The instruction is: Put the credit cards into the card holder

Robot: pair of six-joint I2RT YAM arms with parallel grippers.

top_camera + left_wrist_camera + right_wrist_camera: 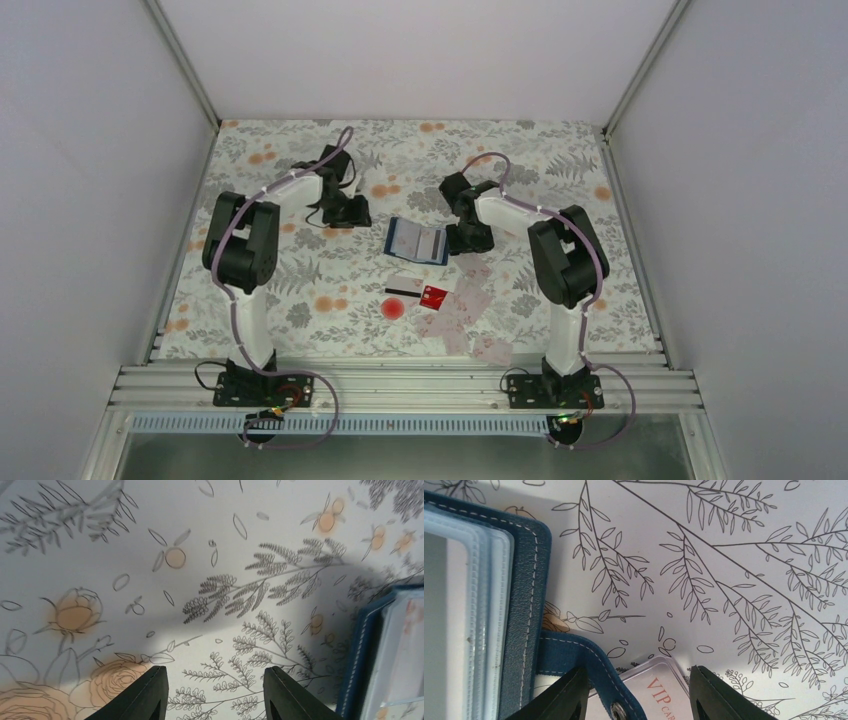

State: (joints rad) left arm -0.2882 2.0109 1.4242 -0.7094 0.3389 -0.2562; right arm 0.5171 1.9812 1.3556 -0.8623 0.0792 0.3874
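The card holder (417, 240) lies open mid-table, dark blue with pale clear pockets. My left gripper (350, 212) hangs to its left, open (215, 680) over bare cloth, with the card holder's edge (367, 650) at the right of that view. My right gripper (468, 238) sits at the holder's right side, open (639, 680). Its fingers straddle the snap tab (594, 665) and the corner of a pale "VIP" credit card (664, 690) without gripping either. More credit cards lie nearer the arms: a white one with a black stripe (405, 285), a red one (434, 294), and pale pink ones (462, 308).
A floral tablecloth (300, 290) covers the table, with a round red disc by the cards. Another pale card (490, 349) lies near the front edge. White walls close in the left, right and back sides.
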